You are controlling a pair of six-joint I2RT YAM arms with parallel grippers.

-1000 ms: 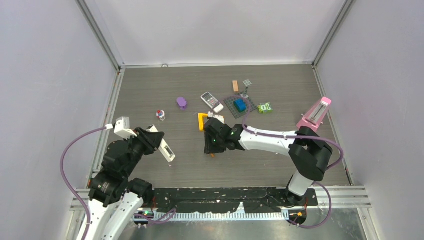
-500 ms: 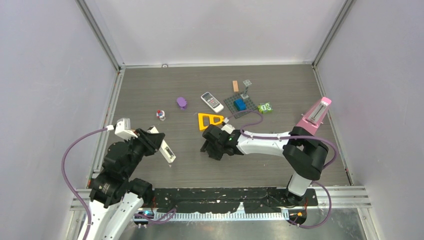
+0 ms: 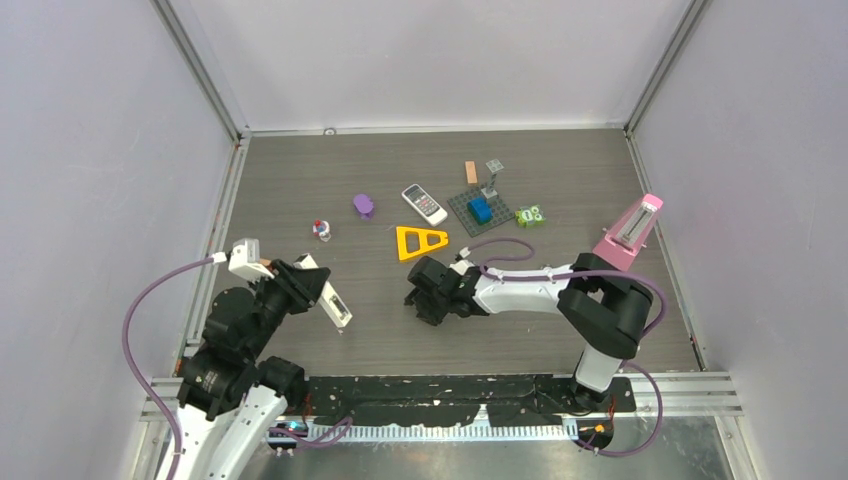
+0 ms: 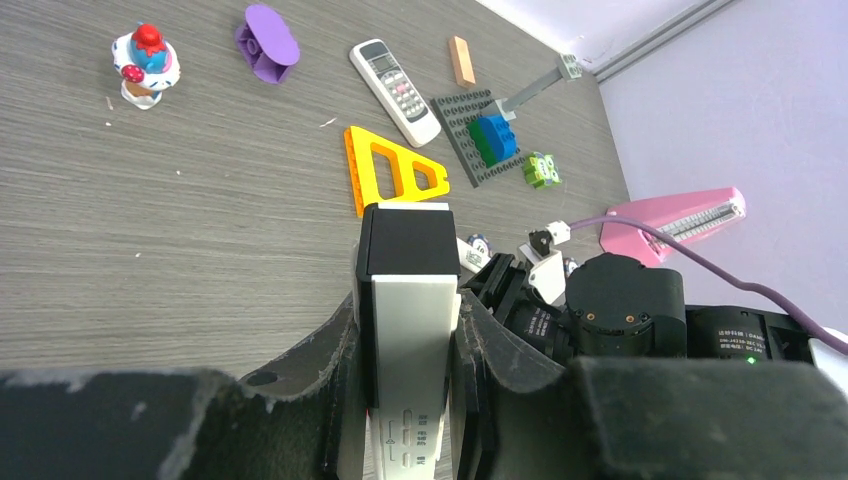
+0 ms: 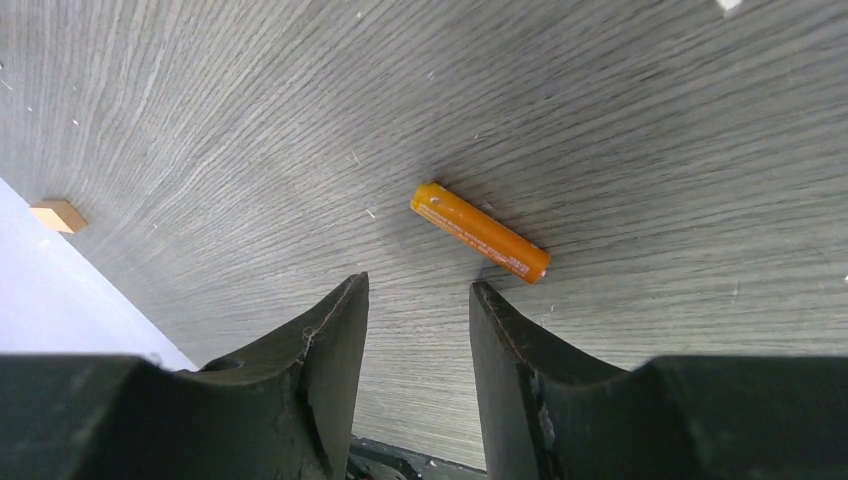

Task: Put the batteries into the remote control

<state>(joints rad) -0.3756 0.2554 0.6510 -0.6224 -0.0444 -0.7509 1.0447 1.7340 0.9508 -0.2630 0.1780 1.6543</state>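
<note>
My left gripper (image 3: pixel 316 290) is shut on the remote control (image 3: pixel 331 301), a white handset with a black end. It is held off the table at the near left, and in the left wrist view the remote control (image 4: pixel 410 300) sits tight between both jaws. My right gripper (image 3: pixel 421 301) is low over the table's middle. In the right wrist view it (image 5: pixel 419 283) is open with nothing between its fingers. An orange battery (image 5: pixel 480 232) lies on the wood just beyond the fingertips, untouched. The top view hides that battery under the right gripper.
A second white keypad remote (image 3: pixel 424 203), an orange triangle (image 3: pixel 420 242), a purple piece (image 3: pixel 363 205), a small figurine (image 3: pixel 320 229), a grey baseplate with blue brick (image 3: pixel 478 210), a green toy (image 3: pixel 530 214), a tan block (image 3: pixel 470 172) and a pink metronome (image 3: pixel 630 232) lie farther back.
My right gripper has come down closer to the table, and its jaws have opened wider. The left gripper and remote have barely moved.
</note>
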